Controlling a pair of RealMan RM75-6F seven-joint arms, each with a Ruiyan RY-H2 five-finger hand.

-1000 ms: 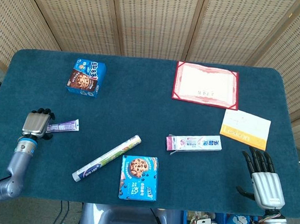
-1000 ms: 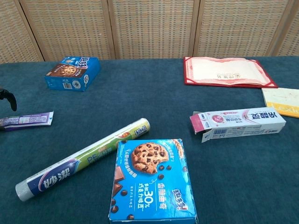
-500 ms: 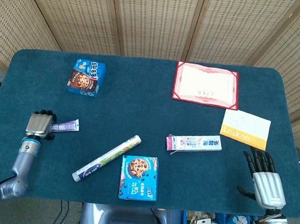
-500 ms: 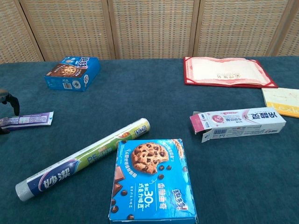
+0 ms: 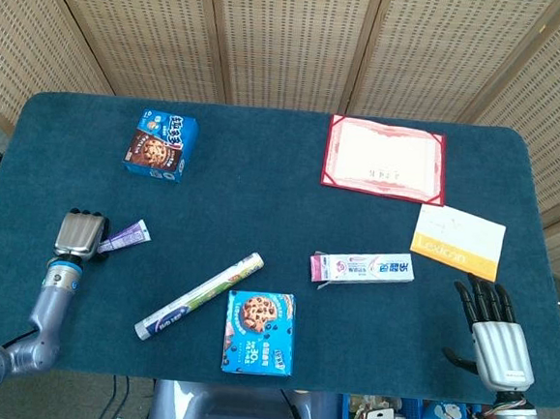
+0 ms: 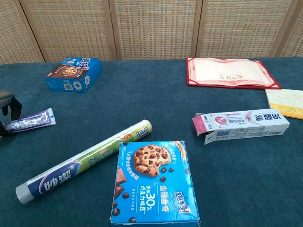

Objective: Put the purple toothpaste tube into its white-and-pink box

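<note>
- At nine o'clock on the table (image 5: 263, 179), my left hand (image 5: 80, 235) has its fingers curled over the cap end of the tube (image 5: 128, 234); the free end points toward two o'clock, and I judge it gripped but not yet lifting, though the chest view cuts off most of the hand.
- At five o'clock, my right hand (image 5: 491, 333) hovers with fingers spread, holding nothing.
- The box (image 5: 363, 268) lies flat right of centre, well apart from the tube, its open flap facing nine o'clock in the chest view.
- Between them lie a foil roll (image 5: 198, 296) and a cookie box (image 5: 259, 332); a second cookie box (image 5: 161, 145) sits at eleven o'clock.
- Progress, as I read it: the pick-up is underway. Carrying the tube across, steadying the box and sliding the tube in all remain.
</note>
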